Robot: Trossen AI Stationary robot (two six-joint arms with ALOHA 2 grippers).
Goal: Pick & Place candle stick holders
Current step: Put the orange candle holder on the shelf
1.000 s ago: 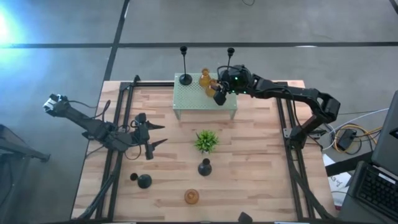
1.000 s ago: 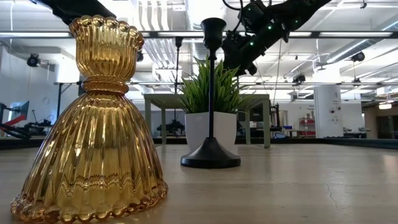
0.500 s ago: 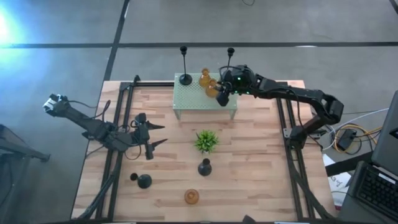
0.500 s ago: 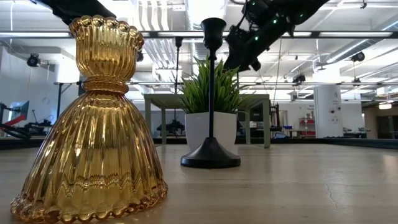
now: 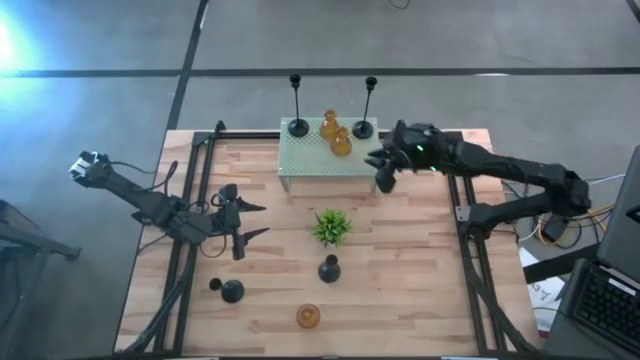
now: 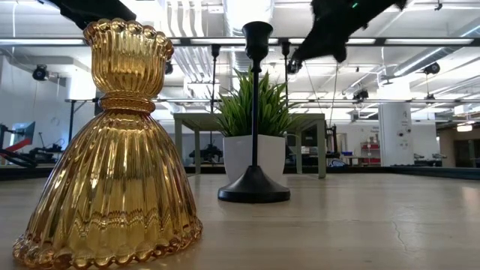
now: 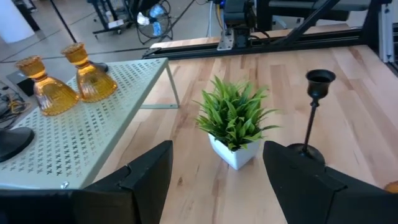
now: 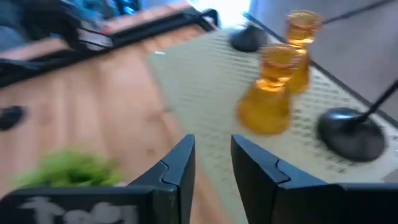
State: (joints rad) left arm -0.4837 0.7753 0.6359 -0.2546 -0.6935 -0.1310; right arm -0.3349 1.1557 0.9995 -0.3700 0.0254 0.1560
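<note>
A pale green perforated stand (image 5: pixel 330 165) at the table's far side carries two tall black holders (image 5: pixel 298 126) (image 5: pixel 364 127) and two amber glass holders (image 5: pixel 329 124) (image 5: pixel 341 142), each standing on its base. My right gripper (image 5: pixel 381 171) is open and empty, off the stand's right end; its wrist view shows the nearer amber holder (image 8: pixel 267 93) ahead of it. My left gripper (image 5: pixel 262 218) is open and empty at the table's left. A thin-stemmed black holder (image 5: pixel 329 268), a short black holder (image 5: pixel 232 291) and a third amber holder (image 5: pixel 308 316) stand near the front edge.
A small spiky green plant (image 5: pixel 331 226) in a white pot stands mid-table, between the stand and the thin-stemmed black holder (image 7: pixel 316 106). Black frame rails (image 5: pixel 190 200) (image 5: pixel 465 200) run along the table's left and right sides. Bare wood lies right of the plant.
My right gripper has drawn back from the amber holder on the stand, going toward the table's right edge and a little toward the near edge. Both amber holders stay standing on the stand.
</note>
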